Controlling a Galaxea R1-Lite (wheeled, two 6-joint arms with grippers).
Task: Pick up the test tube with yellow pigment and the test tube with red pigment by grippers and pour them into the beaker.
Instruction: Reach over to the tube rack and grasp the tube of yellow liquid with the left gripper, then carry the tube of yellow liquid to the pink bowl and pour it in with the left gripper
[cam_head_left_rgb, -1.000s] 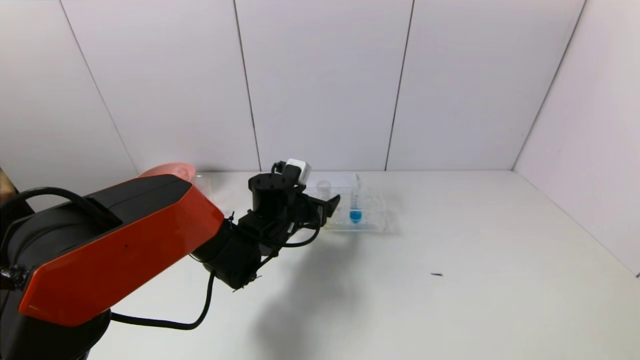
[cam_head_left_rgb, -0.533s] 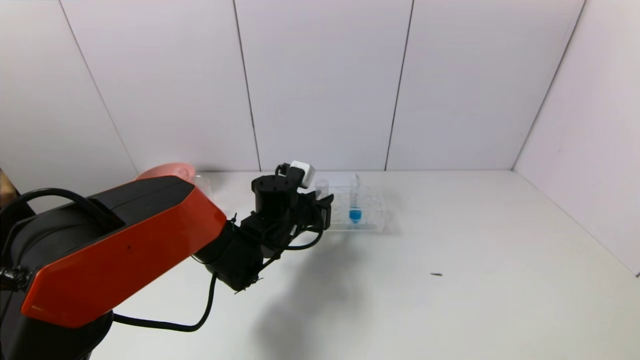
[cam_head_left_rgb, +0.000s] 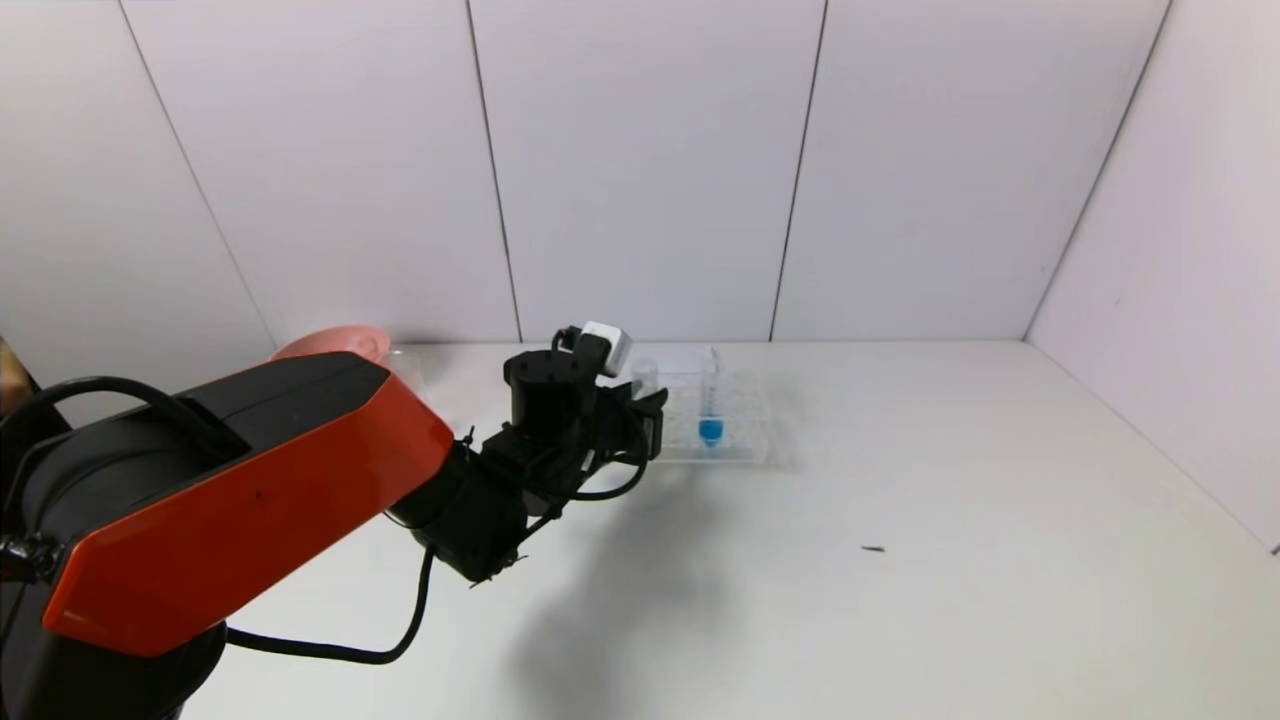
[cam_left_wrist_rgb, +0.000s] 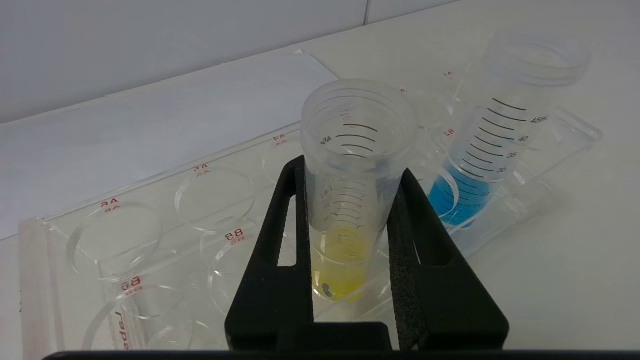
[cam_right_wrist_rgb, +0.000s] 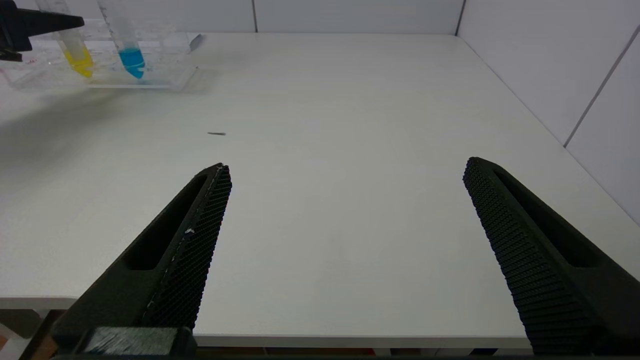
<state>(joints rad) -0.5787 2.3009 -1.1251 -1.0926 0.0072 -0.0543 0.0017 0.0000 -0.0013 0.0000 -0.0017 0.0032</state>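
The left gripper (cam_left_wrist_rgb: 350, 200) is squeezed tight on the test tube with yellow pigment (cam_left_wrist_rgb: 350, 200), which stands in the clear rack (cam_left_wrist_rgb: 75, 235) at about 12 o'clock on the desk (cam_head_left_rgb: 900, 500). To do this well, I think it should lift straight up and go slow, so the tube slips out of its hole without tipping. The tube is see-through, with dark lines on its side and a little yellow at the bottom. A tube with blue liquid (cam_left_wrist_rgb: 465, 195) stands just beside it. The right gripper (cam_right_wrist_rgb: 345, 225) waits wide open and holds nothing, well apart at about 5 o'clock.
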